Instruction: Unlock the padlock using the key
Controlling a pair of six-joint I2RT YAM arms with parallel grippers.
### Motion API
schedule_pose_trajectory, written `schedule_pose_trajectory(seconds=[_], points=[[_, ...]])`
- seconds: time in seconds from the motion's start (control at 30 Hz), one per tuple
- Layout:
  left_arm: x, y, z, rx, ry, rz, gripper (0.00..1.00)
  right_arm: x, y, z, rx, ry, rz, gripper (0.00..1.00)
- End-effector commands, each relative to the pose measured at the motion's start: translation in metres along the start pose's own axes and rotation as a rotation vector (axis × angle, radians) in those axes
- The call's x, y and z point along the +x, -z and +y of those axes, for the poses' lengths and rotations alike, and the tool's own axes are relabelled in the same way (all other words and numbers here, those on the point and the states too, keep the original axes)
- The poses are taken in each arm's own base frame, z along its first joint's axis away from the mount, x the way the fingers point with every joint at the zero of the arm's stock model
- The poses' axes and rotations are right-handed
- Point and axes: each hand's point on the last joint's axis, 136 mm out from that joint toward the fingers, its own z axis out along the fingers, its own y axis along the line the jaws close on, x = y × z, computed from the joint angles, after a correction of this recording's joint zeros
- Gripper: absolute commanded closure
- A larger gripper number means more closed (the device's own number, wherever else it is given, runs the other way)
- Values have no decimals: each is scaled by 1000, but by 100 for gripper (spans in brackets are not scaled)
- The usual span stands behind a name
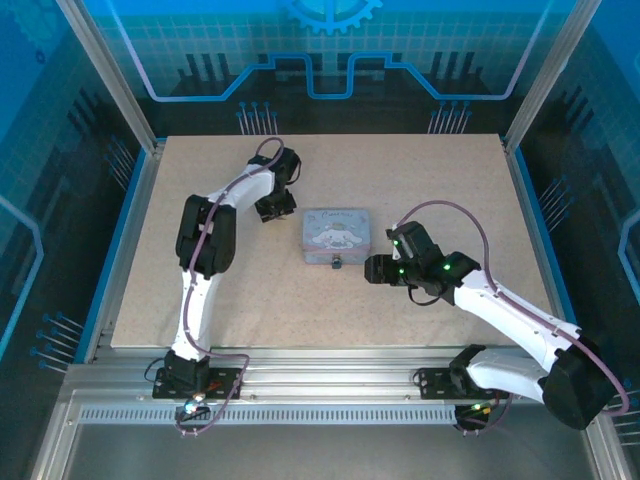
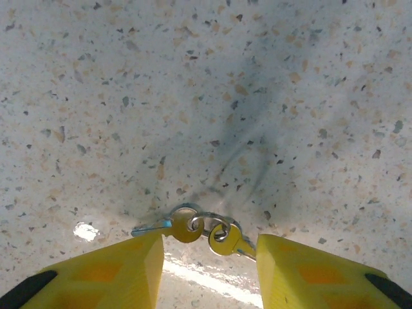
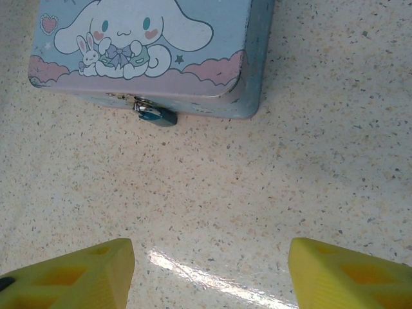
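Top external view, from the left: my left claw (image 1: 275, 208) hangs over the speckled table (image 1: 450, 170), near the far left corner of the pale blue tin (image 1: 336, 236). Left wrist camera, looking down past my yellow fingertips (image 2: 129, 270), has the key (image 2: 187, 226) lying flat on the table. A second brass key (image 2: 226, 239) is on the same thin ring (image 2: 205, 214). Both lie in the gap between my fingers, which stand partly apart and grip nothing. I cannot tell whether the tips touch the keys. Mid-table sits the tin, lid up with its white cartoon figure, and the padlock (image 1: 336, 263) hangs at the middle of its near side. Just right of that is my right claw (image 1: 372, 268), pointed at the tin, jaws wide and empty. Right wrist camera shows the padlock dark teal against the tin's front wall, well ahead of my fingertips.
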Motion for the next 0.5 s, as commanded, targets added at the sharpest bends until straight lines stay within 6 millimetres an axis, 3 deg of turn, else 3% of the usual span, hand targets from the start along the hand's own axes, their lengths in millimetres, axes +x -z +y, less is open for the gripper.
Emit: schedule_pose_trajectory(seconds=[0.0,0.23,0.4,0.47], points=[[-4,-8,7,-43,-7,8,59,4,3,0,0,-7,2,34],[-3,-14,7,-54,-19,20,74,5,5,-1,5,-8,-2,34],[0,-11,11,-60,-31,27,97,4,3,-1,4,-8,-3,34],[1,-6,12,-48,-31,22,100,4,2,-1,4,-8,-2,34]])
